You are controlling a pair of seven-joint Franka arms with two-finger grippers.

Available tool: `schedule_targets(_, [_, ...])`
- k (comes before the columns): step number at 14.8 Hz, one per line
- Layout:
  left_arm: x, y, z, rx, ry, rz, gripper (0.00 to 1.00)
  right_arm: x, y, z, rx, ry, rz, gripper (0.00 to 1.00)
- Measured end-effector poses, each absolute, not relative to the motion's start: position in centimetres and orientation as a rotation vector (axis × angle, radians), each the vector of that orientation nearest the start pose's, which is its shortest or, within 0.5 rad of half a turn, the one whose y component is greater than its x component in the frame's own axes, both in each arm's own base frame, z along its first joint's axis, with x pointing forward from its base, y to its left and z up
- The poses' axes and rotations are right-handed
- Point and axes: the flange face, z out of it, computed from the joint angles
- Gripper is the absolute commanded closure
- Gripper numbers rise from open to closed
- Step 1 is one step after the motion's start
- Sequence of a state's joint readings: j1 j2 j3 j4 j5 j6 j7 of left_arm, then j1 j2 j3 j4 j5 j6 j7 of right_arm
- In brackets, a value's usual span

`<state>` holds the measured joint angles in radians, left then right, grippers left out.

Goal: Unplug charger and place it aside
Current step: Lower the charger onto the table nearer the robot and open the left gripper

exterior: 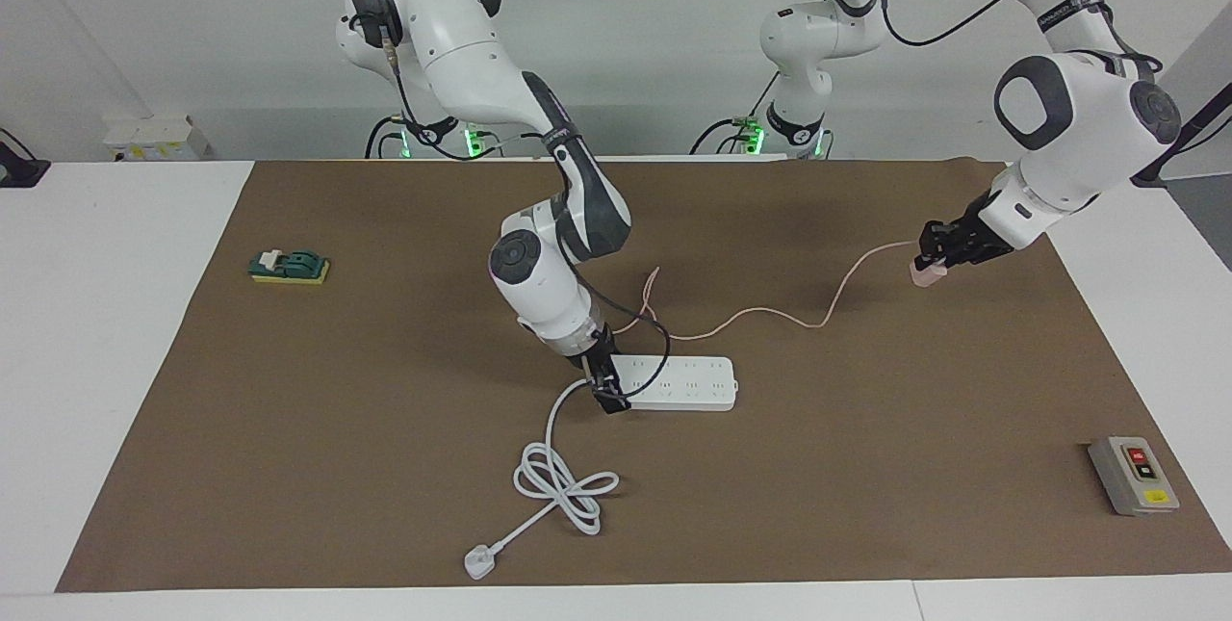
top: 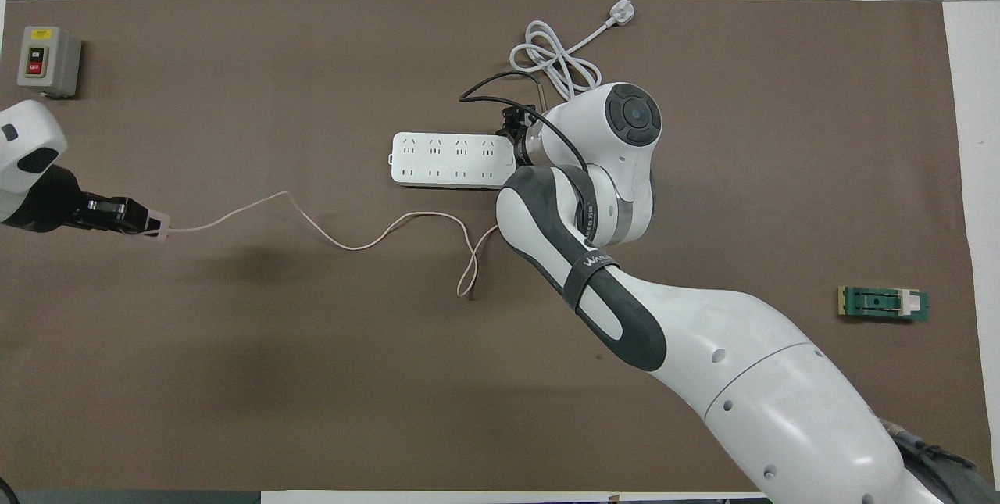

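1. Your left claw (exterior: 932,265) holds the charger (exterior: 923,273): its fingers are clenched on the pale pink cube, which hangs at the fingertips above the brown mat (exterior: 866,467) on the desk, toward the left arm's end. The cube is already out of the power strip (exterior: 679,383) and well apart from it.
2. From that claw the pink cable (exterior: 770,313) trails back toward the middle of the mat, sagging onto it in loose curves; its tail loops near the right arm's forearm, just beside the strip. That is the long axis to mind: the cord runs from your claw toward the strip, so carrying the cube farther out would likely drag the slack along.
3. Straight below the left claw lies bare mat. The grey switch box (exterior: 1134,475) sits well apart from it, so lowering here looks safe to me.
4. Your right claw (exterior: 606,388) is down at the cord end of the strip, touching or pinning it; I cannot tell how wide it stands.
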<state>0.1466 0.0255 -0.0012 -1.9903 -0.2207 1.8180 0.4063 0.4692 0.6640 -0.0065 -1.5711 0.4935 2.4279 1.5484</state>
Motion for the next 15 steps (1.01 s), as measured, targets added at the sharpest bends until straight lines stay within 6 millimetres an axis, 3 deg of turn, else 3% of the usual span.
schedule_targets(2, [51.3, 6.6, 42.7, -3.406, 0.350, 0.244, 1.00, 64.4, 32.2, 27.2, -2.102, 1.823, 0.282, 0.00])
schedule_targets(4, [49.5, 6.0, 41.5, -3.412, 0.360, 0.261, 1.00, 64.4, 32.2, 27.2, -2.103, 1.823, 0.283, 0.00])
schedule_targets(9, [45.1, 4.1, 35.8, -3.475, 0.245, 0.180, 1.00, 64.4, 32.1, 27.3, -2.107, 1.820, 0.283, 0.00])
schedule_targets(15, [44.1, 2.8, 33.7, -3.444, 0.243, 0.067, 1.00, 64.7, 31.4, 28.3, -2.112, 1.820, 0.293, 0.00])
